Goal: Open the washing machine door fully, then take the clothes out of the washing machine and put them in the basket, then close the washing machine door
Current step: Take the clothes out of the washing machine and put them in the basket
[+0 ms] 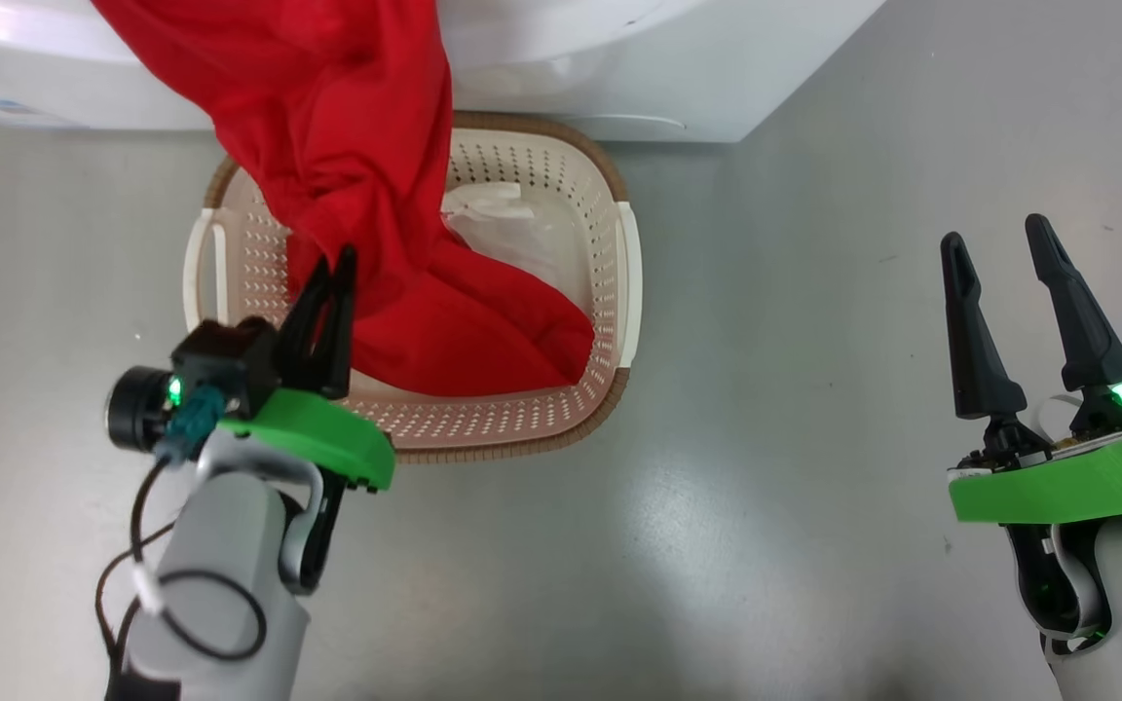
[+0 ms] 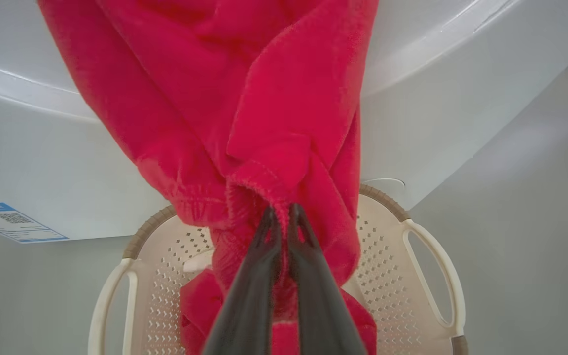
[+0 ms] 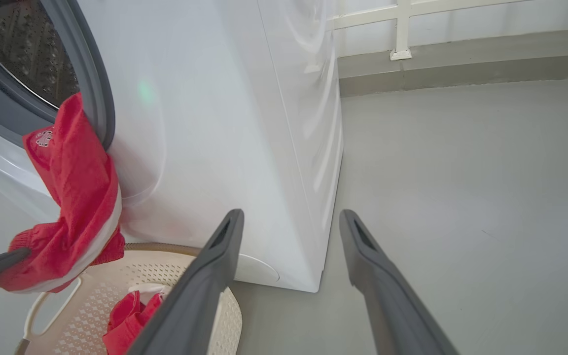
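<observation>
Ahead, clothes point(image 1: 356, 146) from washing machine point(image 1: 668, 68) into basket point(image 1: 483, 421).

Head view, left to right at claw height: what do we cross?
Left claw with long dark fingers, shut on the fabric → bright red jersey fabric draping down into the basket → right handle of the cream-white perforated plastic basket → open right claw.

The left gripper point(image 2: 280, 213) had its fingers point(image 2: 252, 296) clamped on a bunched red fold of the clothes point(image 2: 264, 123), which hung down the washing machine point(image 2: 42, 162) into the basket point(image 2: 387, 256).
</observation>
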